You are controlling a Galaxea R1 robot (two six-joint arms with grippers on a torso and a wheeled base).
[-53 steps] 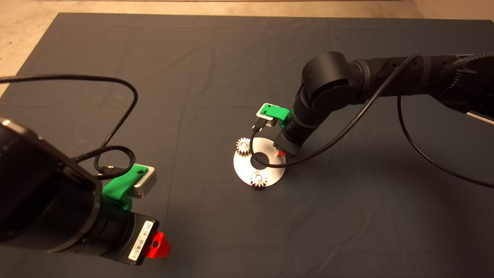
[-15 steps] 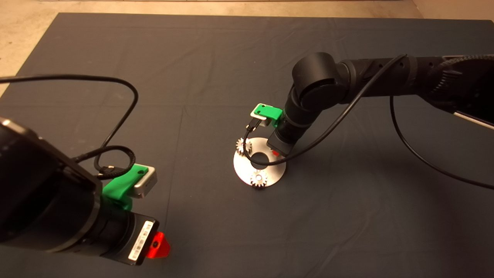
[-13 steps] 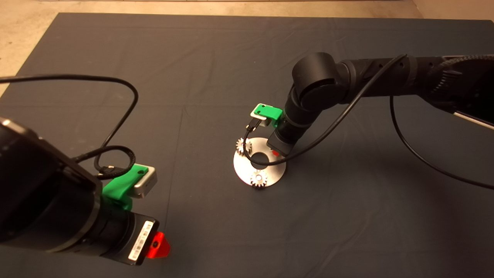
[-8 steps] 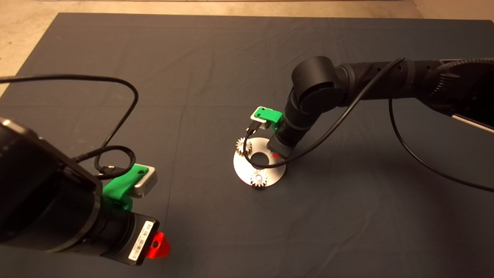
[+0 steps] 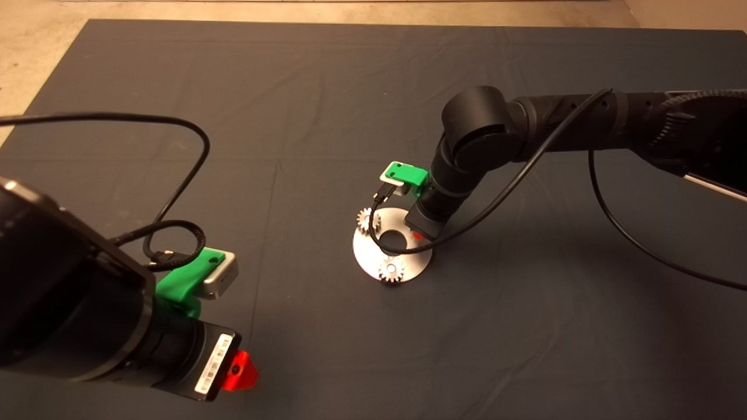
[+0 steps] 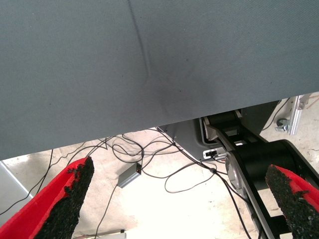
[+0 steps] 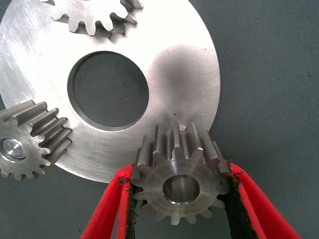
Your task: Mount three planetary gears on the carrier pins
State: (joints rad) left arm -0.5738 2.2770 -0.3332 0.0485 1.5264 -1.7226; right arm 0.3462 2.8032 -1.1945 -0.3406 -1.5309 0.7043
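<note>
Silvery steel gears are already seated on two pins of the carrier plate (image 7: 192,74): one (image 5: 392,270) at its near rim, one (image 5: 368,220) at its far-left rim; only the third is left. That third gear (image 7: 180,185), bright and clean-toothed, is gripped by the right gripper (image 7: 182,209) over the plate's right edge, its pin hidden beneath; the left gripper (image 6: 177,199) is parked at the tabletop's near-left edge, jaws wide open on nothing.

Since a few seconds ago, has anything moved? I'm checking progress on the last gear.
The right gripper, shut on the third gear, shifted slightly towards the plate's centre, over its right edge. The two seated gears, plate and parked left gripper stayed put.
</note>
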